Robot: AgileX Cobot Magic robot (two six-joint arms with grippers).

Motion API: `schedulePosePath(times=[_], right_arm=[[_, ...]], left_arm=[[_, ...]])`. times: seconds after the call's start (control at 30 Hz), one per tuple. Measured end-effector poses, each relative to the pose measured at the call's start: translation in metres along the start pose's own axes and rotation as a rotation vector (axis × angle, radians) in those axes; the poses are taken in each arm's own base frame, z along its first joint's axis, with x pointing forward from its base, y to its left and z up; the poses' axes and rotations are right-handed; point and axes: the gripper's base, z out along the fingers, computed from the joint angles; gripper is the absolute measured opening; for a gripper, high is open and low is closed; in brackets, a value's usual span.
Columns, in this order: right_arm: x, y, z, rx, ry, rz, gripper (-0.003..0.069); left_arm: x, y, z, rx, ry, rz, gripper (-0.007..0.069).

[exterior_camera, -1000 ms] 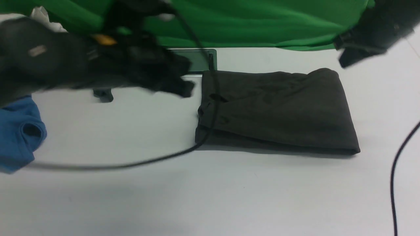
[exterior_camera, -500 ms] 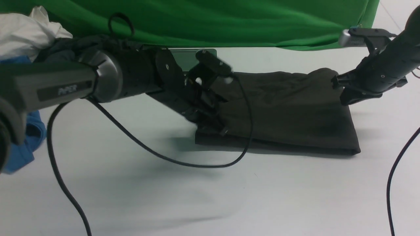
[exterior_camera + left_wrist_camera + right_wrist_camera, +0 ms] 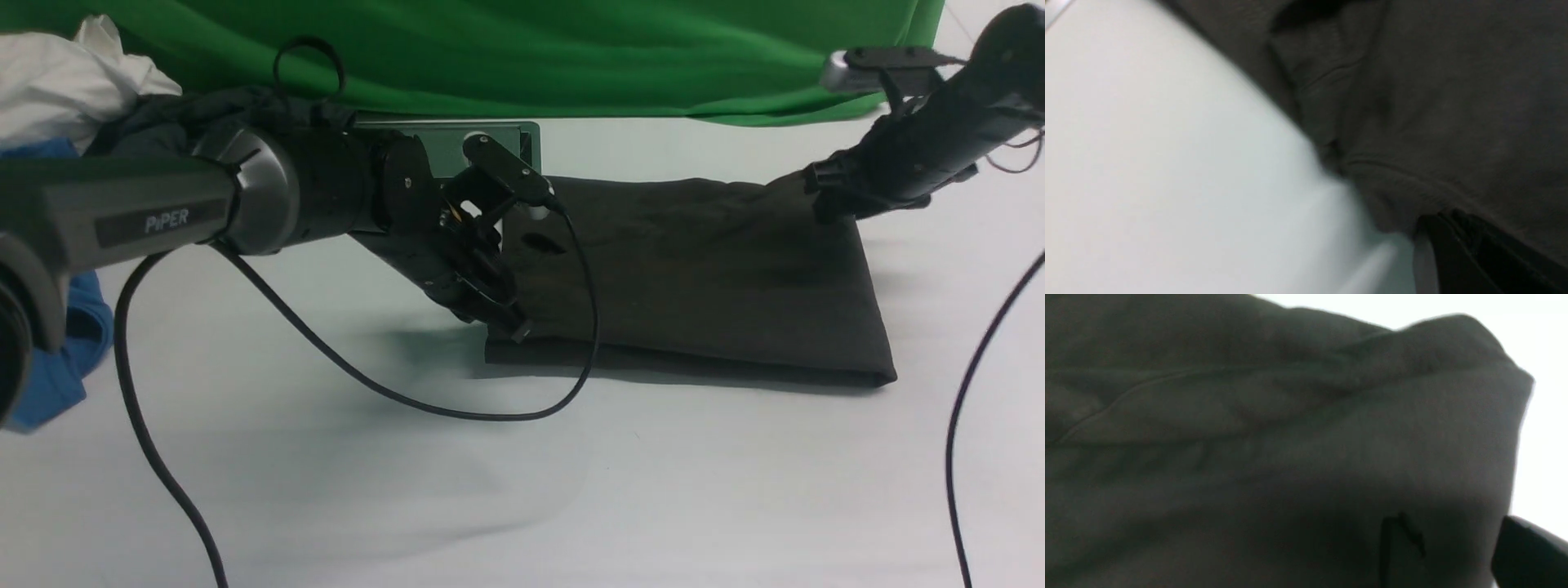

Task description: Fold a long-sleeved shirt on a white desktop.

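Note:
The long-sleeved shirt point(image 3: 702, 278), dark brown-black, lies folded into a thick rectangle on the white desktop point(image 3: 522, 490), right of centre. My left gripper point(image 3: 514, 327) reaches down to the shirt's near left corner. In the left wrist view its fingers point(image 3: 1447, 220) stand together, tips against the shirt's hem point(image 3: 1412, 192), with no cloth seen between them. My right gripper point(image 3: 824, 208) is at the shirt's far right corner. The right wrist view shows one finger point(image 3: 1527, 551) beyond the cloth's edge and the shirt point(image 3: 1290, 457) filling the gap, so the jaws stand apart.
The grey-green panel point(image 3: 445, 151) sits behind the left arm. A blue shirt point(image 3: 57, 367), white cloth point(image 3: 65, 82) and dark grey garment point(image 3: 163, 114) are piled at the far left. A black cable point(image 3: 367, 384) loops over the desktop; another point(image 3: 971, 425) hangs right. A green backdrop point(image 3: 571, 57) hangs behind.
The left arm swung in to the shirt's left edge, then drew its tip back toward the near left corner. The right arm came down onto the far right corner. The shirt has stayed put.

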Motion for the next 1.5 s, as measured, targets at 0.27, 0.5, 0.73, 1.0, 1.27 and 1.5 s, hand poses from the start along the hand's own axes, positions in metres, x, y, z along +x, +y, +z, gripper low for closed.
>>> schedulePosePath(times=[0.27,0.5,0.73,1.0,1.27,1.5], right_arm=[[-0.005,0.010,0.037,-0.014,0.019,-0.030,0.0238],[-0.013,0.041,0.046,-0.023,-0.059,-0.111,0.0239],[-0.017,0.050,0.044,-0.035,-0.072,-0.105,0.0239],[-0.029,0.059,-0.059,-0.036,-0.123,-0.147,0.0223],[0.037,0.069,-0.182,-0.032,-0.223,-0.126,0.0141],[0.133,0.072,-0.248,-0.034,-0.301,-0.065,0.0090]], left_arm=[[0.002,0.004,0.000,-0.020,0.012,0.005,0.0017],[-0.006,0.010,-0.044,-0.106,-0.011,-0.026,0.0017],[-0.009,0.001,-0.143,-0.209,-0.238,-0.048,0.0017],[0.071,-0.048,-0.243,-0.330,-0.636,-0.101,0.0017],[0.162,-0.095,-0.301,-0.433,-0.961,-0.091,0.0017],[0.189,-0.106,-0.296,-0.453,-1.006,-0.081,0.0017]])
